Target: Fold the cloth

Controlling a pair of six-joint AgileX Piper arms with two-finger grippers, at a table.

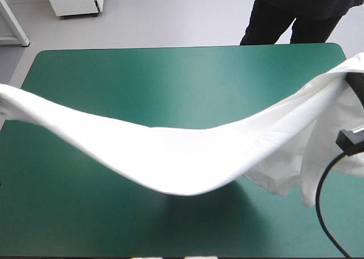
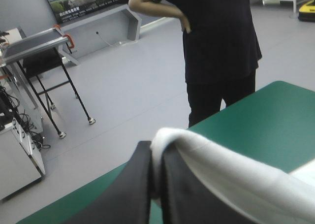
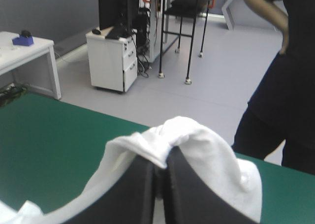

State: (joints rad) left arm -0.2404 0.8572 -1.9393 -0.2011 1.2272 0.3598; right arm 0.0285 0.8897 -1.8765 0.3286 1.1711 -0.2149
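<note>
hanging above the teal-green table (image 1: 170, 82), the white t-shirt (image 1: 182, 162) sags in a long band between the raised arms, likely stretched out so it can be laid flat for folding. the left gripper (image 2: 156, 152) is pinched nearly closed on one end, the right gripper (image 3: 162, 167) on the other.

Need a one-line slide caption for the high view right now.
White T-shirt hangs in a sagging span over the teal-green table, both ends raised at the left and right sides.
</note>
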